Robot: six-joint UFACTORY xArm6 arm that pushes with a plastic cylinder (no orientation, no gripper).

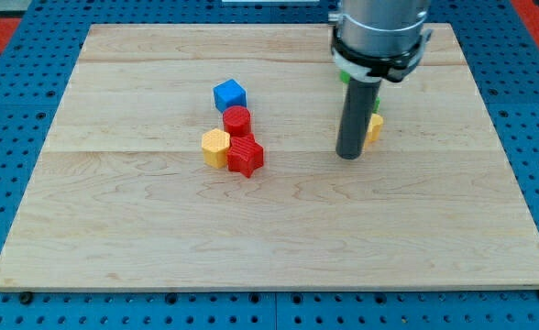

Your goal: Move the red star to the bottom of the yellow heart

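Note:
The red star (246, 156) lies left of the board's middle, touching a yellow hexagon block (215, 147) on its left and a red cylinder (236, 120) above it. A yellow block, the heart (374, 127), is mostly hidden behind the rod at the view's right. My tip (348, 156) rests on the board just left of and below the yellow heart, far to the right of the red star.
A blue cube (229, 94) sits above the red cylinder. A bit of green block (377, 106) shows behind the rod above the yellow heart. The wooden board (269, 238) lies on a blue pegboard table.

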